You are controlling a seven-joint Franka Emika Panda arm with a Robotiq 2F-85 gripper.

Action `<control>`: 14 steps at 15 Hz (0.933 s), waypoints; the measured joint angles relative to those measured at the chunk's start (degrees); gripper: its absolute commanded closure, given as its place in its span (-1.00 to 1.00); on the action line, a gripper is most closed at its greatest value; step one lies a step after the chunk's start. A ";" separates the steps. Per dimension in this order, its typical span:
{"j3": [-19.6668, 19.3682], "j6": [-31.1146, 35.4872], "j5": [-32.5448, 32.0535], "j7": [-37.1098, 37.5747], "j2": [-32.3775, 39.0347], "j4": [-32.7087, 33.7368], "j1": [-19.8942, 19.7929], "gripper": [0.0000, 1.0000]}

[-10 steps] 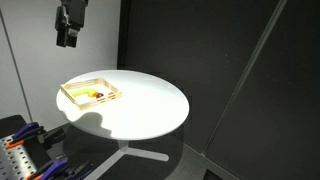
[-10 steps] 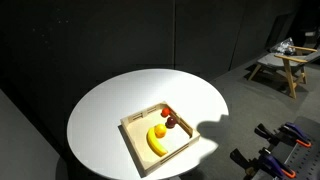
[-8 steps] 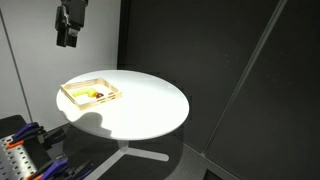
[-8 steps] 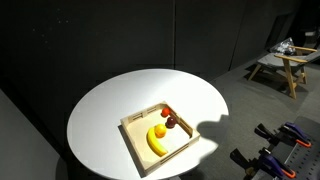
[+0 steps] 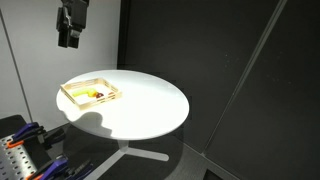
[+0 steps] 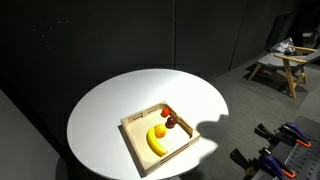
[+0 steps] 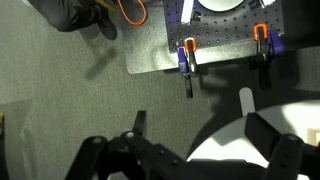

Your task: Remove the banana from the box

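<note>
The yellow banana (image 6: pixel 157 142) lies in the shallow light-wood box (image 6: pixel 137 150) on the round white table (image 6: pixel 110 105), next to small red and orange items. In an exterior view the box (image 5: pixel 73 96) sits on the table's left part, and the banana shows there only as a small yellow spot (image 5: pixel 91 96). My gripper (image 5: pixel 67 40) hangs high beside the table, open with nothing between its fingers. In the wrist view the gripper (image 7: pixel 198 130) looks down past the table's edge at the floor; a corner of the box shows at the right edge, but the banana is out of that view.
Orange-and-blue clamps (image 6: pixel 283 140) on a stand lie beside the table; they also show in the wrist view (image 7: pixel 186 57). A wooden armchair (image 6: pixel 283 62) stands at the back. Dark curtains (image 5: pixel 200 50) surround the table.
</note>
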 measured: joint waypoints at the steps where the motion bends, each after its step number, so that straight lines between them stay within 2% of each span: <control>1: -0.20 1.04 0.00 0.00 0.16 -0.16 0.31 -1.00; 8: -0.78 16.64 0.42 0.01 2.36 -4.36 2.19 -1.00; 14: -0.78 28.52 5.74 0.02 7.76 -6.36 4.16 -1.00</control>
